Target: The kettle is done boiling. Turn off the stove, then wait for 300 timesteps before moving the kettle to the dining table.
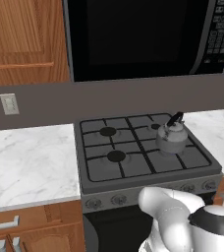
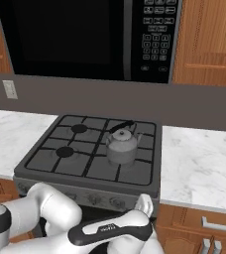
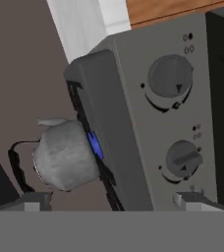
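The kettle (image 1: 171,138) is sitting on the stove (image 1: 104,170), over its right side grates. The pincer (image 3: 111,201) is hanging wide open, gripping nothing, right by the front knobs (image 3: 170,76). White worktop (image 1: 28,165) is lying on both sides.

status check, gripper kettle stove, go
Gripper open, facing stove knobs. Kettle on right burner, blue flame under it. Nothing blocking.

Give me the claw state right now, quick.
Claw: open and empty, level with the stove front knobs; kettle sits untouched on its burner.
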{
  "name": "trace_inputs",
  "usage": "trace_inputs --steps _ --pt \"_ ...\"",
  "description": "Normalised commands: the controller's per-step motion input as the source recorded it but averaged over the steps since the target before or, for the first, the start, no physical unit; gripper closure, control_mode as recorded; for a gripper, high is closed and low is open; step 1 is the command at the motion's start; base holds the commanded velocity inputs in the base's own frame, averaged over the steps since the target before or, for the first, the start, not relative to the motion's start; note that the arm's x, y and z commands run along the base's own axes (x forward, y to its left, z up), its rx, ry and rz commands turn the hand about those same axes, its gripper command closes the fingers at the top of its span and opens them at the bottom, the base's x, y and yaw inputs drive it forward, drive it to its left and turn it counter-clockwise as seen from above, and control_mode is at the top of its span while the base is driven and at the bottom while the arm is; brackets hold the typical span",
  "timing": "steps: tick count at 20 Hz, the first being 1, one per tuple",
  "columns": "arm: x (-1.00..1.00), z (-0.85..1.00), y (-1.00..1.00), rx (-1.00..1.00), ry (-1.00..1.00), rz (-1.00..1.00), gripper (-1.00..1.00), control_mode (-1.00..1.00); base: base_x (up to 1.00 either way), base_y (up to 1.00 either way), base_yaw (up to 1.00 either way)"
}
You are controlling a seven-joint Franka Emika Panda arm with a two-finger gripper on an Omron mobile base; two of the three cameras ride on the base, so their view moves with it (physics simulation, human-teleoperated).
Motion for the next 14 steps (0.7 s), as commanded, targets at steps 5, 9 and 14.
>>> trace_inputs --steps 5,9,14 --pt "0.14 -0.26 -0.02 0.0 0.0 -0.06 -1.0 -1.0 0.0 0.0 0.0" --pt "0.08 -0.33 -0.06 0.0 0.0 -0.05 -1.0 -1.0 0.0 0.0 0.0" --pt "0.07 -0.29 -0.11 0.0 0.0 -0.05 -1.0 -1.0 0.0 0.0 0.0"
